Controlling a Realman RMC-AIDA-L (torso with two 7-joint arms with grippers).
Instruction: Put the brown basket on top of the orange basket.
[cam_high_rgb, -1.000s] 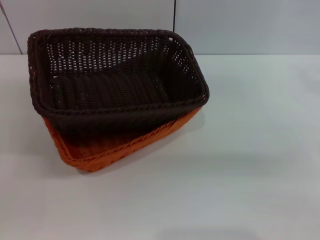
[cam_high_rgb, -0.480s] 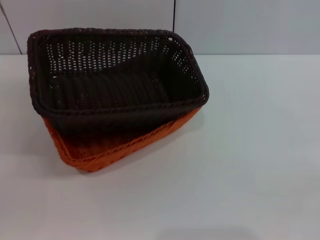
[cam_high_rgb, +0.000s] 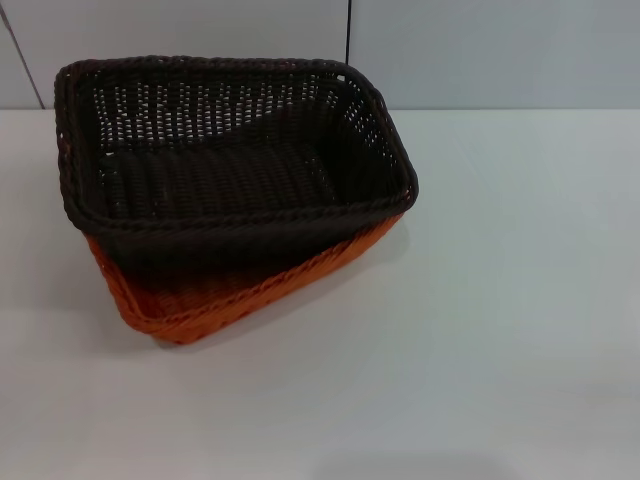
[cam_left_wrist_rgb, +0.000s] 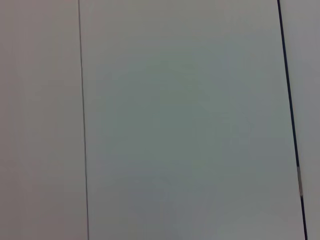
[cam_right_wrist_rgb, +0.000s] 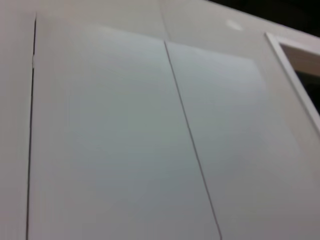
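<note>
You see the dark brown rectangular wicker basket (cam_high_rgb: 235, 150) nested askew in the bright orange rectangular wicker basket (cam_high_rgb: 215, 295) on the white surface (cam_high_rgb: 500, 300); neither arm's jaws appear, state undeterminable.

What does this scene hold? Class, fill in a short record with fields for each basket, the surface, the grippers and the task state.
brown basket: nested on the orange one, skewed, tilted
orange basket: underneath, only its near side and corner show
surface: white table
grippers: neither in view; wrist views show only wall panels
task state: stacking looks done
</note>
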